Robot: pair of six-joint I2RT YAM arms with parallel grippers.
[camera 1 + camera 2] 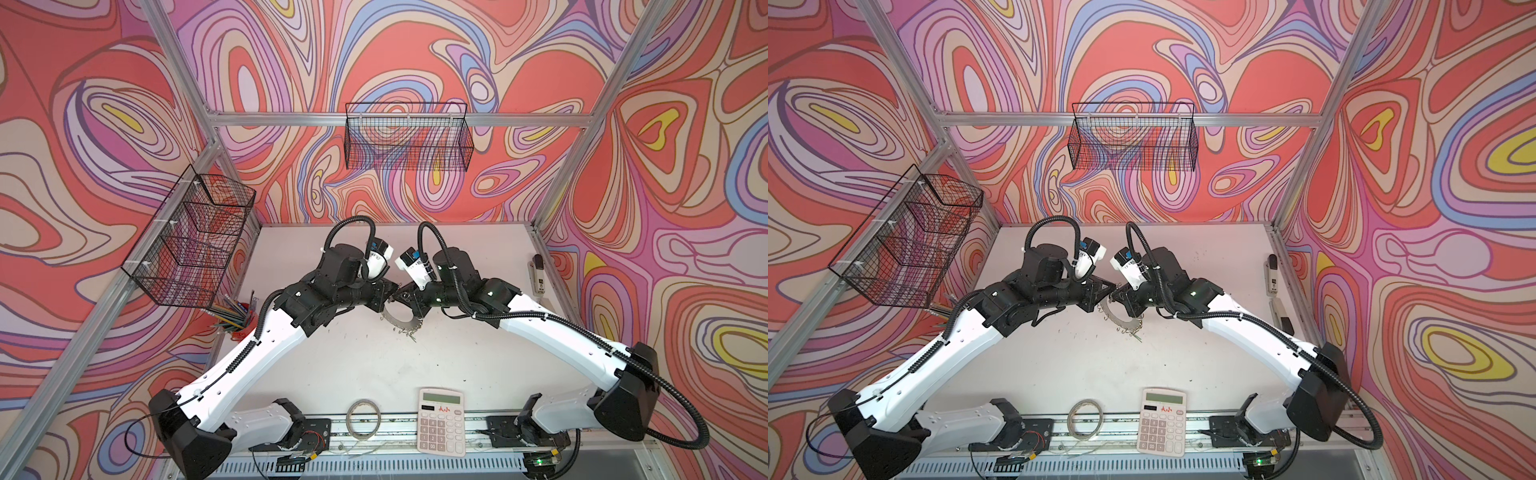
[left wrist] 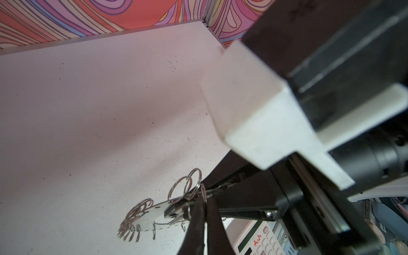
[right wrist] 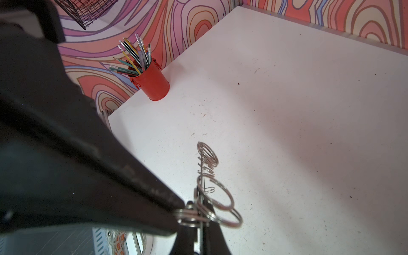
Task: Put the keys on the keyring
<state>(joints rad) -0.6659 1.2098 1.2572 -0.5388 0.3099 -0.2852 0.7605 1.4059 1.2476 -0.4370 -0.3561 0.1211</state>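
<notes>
Left end effector pinches a keyring loop, right end effector its disc. Pulling apart may bend the loop.

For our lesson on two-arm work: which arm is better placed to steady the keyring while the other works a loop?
Right. The right gripper is shut on the disc edge of the keyring; the left gripper pinches only a small wire loop at the rim.

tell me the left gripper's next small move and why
Likely a slight opening of the left gripper, to release the wire loop it pinches. The right gripper clamps the keyring by its flat plate, both are shut, and no key shows in either grip.
</notes>
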